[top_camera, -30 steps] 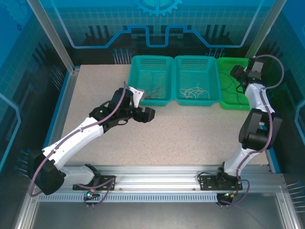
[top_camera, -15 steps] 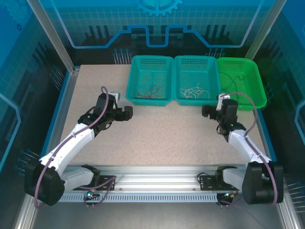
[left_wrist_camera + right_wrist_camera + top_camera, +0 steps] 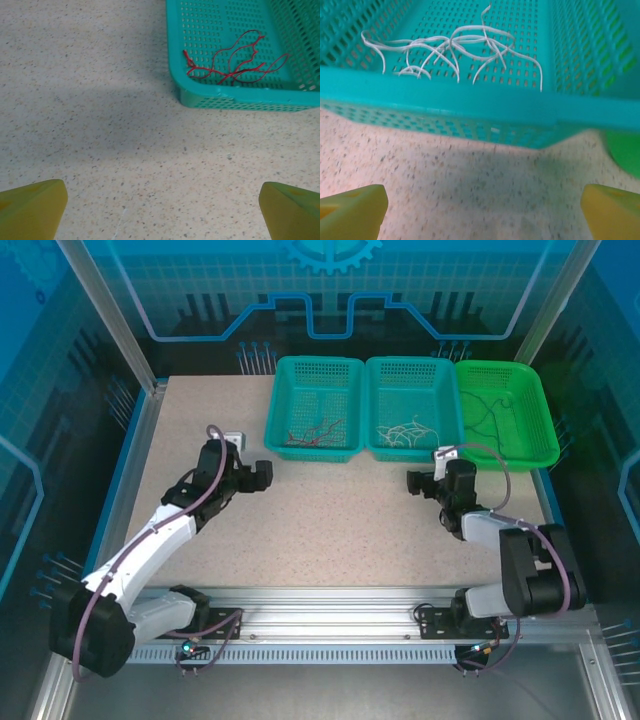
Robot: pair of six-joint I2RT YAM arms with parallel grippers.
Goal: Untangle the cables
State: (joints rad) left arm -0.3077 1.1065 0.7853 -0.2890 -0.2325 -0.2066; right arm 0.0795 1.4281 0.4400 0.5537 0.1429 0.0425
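Thin red cables (image 3: 312, 432) (image 3: 231, 67) lie in the left teal basket (image 3: 316, 370). Whitish cables (image 3: 403, 430) (image 3: 452, 50) lie in the middle teal basket (image 3: 412, 370). Dark green cables (image 3: 487, 412) lie in the bright green basket (image 3: 528, 400). My left gripper (image 3: 262, 475) (image 3: 162, 215) is raised well over the bare table, just left of and in front of the left basket, open and empty. My right gripper (image 3: 417, 482) (image 3: 482, 212) is low in front of the middle basket, open and empty, its yellow fingertips (image 3: 355, 210) wide apart.
The three baskets stand side by side along the back of the speckled table (image 3: 340, 510). The middle basket's front wall (image 3: 470, 107) rises close ahead of my right gripper. A metal rail (image 3: 330, 600) runs along the near edge.
My right arm has swung down from the green basket to the table in front of the middle basket. My left arm has pulled back left from the left basket and lowered.
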